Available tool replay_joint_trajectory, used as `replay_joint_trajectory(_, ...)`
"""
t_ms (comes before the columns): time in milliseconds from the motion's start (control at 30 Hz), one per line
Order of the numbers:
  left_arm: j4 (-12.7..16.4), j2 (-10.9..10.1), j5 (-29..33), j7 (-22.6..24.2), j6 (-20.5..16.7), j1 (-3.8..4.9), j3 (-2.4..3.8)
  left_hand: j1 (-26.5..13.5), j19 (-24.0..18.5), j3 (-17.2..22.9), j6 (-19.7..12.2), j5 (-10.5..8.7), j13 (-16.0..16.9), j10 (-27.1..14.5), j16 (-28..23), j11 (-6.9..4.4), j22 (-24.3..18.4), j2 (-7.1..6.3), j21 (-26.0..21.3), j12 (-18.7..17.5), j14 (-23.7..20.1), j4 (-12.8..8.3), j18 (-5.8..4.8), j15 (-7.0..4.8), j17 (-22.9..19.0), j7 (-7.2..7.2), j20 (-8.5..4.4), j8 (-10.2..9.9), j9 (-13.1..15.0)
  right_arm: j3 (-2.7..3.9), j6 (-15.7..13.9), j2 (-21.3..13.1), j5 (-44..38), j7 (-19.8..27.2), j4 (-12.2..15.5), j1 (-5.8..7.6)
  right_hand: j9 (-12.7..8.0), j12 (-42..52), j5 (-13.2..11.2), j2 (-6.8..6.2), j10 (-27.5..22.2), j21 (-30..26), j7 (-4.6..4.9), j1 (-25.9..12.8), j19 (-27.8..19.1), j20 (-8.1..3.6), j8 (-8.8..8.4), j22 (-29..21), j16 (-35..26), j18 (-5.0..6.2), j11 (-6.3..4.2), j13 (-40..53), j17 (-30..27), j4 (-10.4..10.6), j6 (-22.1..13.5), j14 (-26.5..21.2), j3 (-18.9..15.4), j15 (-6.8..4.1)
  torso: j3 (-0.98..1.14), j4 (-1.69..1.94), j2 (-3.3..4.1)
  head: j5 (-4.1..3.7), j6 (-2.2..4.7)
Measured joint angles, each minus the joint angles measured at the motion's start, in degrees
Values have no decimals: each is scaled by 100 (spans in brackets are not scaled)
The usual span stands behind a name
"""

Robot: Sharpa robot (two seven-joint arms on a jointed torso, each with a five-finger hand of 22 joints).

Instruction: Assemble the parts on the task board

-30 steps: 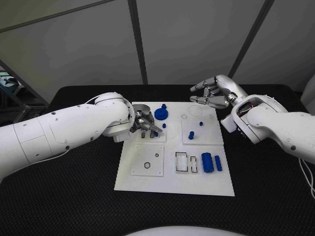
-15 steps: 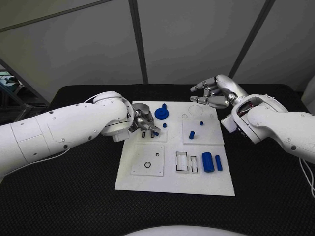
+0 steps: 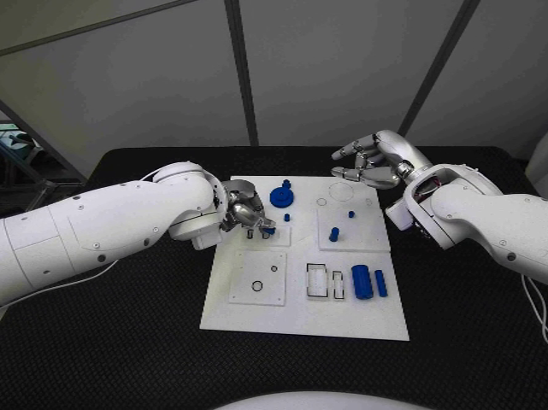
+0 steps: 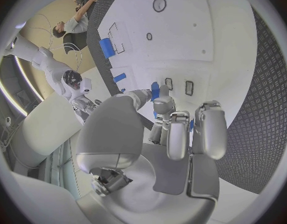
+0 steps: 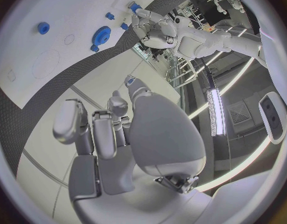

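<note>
White board [image 3: 304, 316] lies mid-bench [image 3: 126, 359], carrying blue parts: a gear [image 3: 281, 199] near its far edge, a peg [image 3: 332, 233] at centre, two bars [image 3: 368, 281] near the right edge. Left robot hand [image 3: 249, 218] reaches over the board's left side, fingers curled around a small blue part [image 4: 155, 90]. Right robot hand [image 3: 370, 162] hovers above the board's far right corner, fingers loosely curled, holding nothing.
</note>
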Motion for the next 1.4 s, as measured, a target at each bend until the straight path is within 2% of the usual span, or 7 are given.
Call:
replay_joint_trajectory(100,88,-71,47,6,-143,0,0,-116,0,63,1,215,24,29,0,-27,0,-19,0,3,0,-63,0,0,0,0,0,37,65,0,2,-3,0,-1,-4,0,0,0,0,0,0,0,0,0,0,0,0,0,0,0,0,0,0,0,0,0,0,0,0,0,1,-1,-7)
replay_joint_trajectory(300,239,-190,99,9,-317,-4,0,-146,0,81,0,259,19,29,0,-26,-1,-7,0,3,0,-81,-7,0,0,0,0,38,100,0,2,-7,0,-4,-14,0,-5,0,-1,-31,0,1,0,-31,0,0,0,0,0,0,0,0,5,17,0,0,-17,0,1,0,0,-4,-28)
replay_joint_trajectory(367,258,-212,100,9,-344,-6,0,-191,0,82,1,260,15,29,0,-26,-1,-4,0,3,0,-83,-311,0,0,0,0,65,111,0,2,-8,0,-5,-15,0,-5,0,-3,-31,0,1,0,-31,0,0,0,0,0,0,0,0,5,17,0,0,-17,0,2,0,0,2,-29)
replay_joint_trajectory(467,271,-242,95,9,-393,-14,-3,-197,0,93,0,261,4,29,0,-26,-1,1,0,3,0,-94,-303,0,0,0,0,86,136,0,2,-8,-1,-7,-18,0,-5,0,-3,-31,0,1,0,-31,0,0,0,1,0,0,0,1,4,17,0,0,-17,0,3,0,-1,14,-37)
replay_joint_trajectory(533,272,-252,73,7,-421,-26,-6,-227,0,97,0,261,1,29,0,-25,-1,-28,0,3,0,-98,-41,0,0,0,0,87,148,0,2,-8,-1,-8,-19,0,-5,0,-3,-21,0,1,0,-41,0,0,0,1,0,0,0,-4,4,17,0,0,-17,0,4,0,-2,19,-43)
replay_joint_trajectory(967,195,-173,-293,-5,-495,-157,-23,-287,-1,189,0,283,-8,36,0,-17,-2,-44,0,3,0,-190,-42,0,0,0,0,111,166,0,2,-11,-3,-11,-20,0,-5,0,-3,-8,0,1,0,-53,0,0,0,1,0,0,0,-7,3,17,0,0,-17,0,3,-13,8,13,-62)
replay_joint_trajectory(1400,163,-111,-536,-13,-447,-194,-55,-348,-1,228,0,281,-39,37,0,-15,-2,-43,0,3,0,-229,-42,1,0,0,0,160,210,0,3,-5,-3,-12,-19,0,-4,0,-3,-8,0,1,0,-53,0,0,0,1,0,0,0,-6,3,16,0,0,-16,0,2,-8,11,19,-92)
